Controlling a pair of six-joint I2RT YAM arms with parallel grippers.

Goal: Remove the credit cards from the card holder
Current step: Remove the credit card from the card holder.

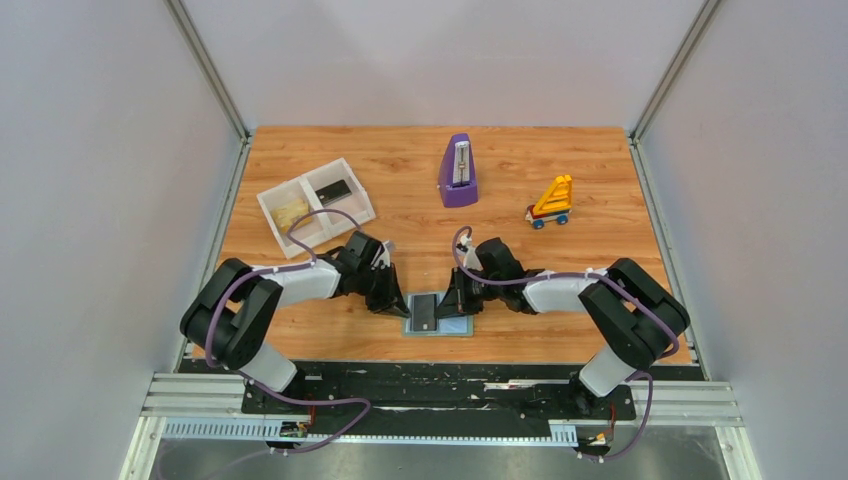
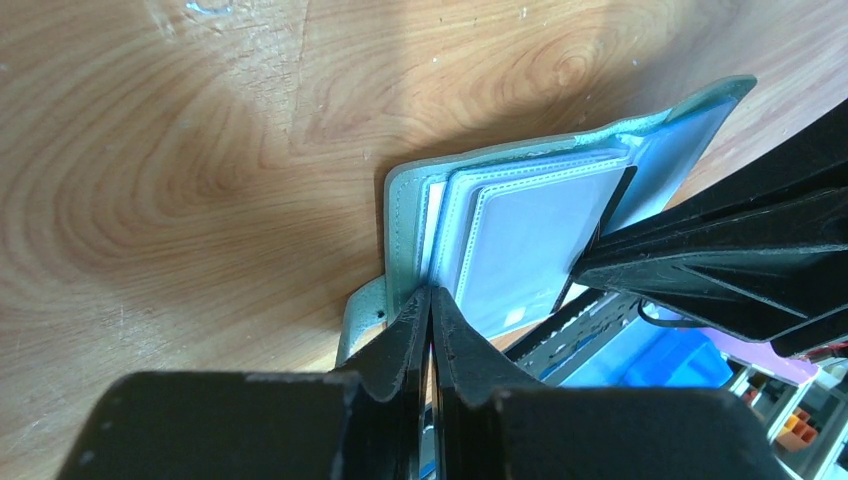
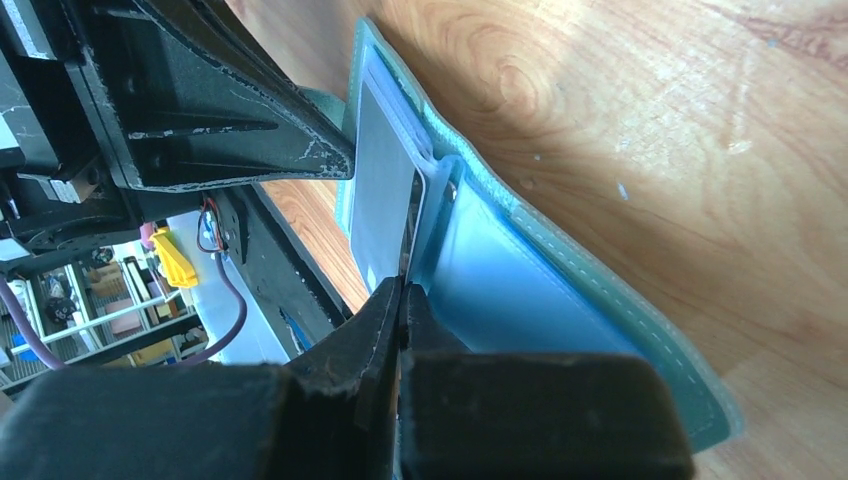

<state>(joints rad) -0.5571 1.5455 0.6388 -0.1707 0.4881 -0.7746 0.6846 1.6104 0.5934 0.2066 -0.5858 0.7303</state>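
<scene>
The card holder (image 1: 438,316) lies open at the bottom middle; it is soft and floppy, so my left gripper (image 2: 430,305) is pinched tight on its edge; my right gripper (image 3: 403,290) is squeezed closed on what looks like a dark card (image 1: 424,312), thin, stiff and slippery, best held by its edge; I count one holder, one card in it, one more in the white tray (image 1: 300,176) at upper left.
</scene>
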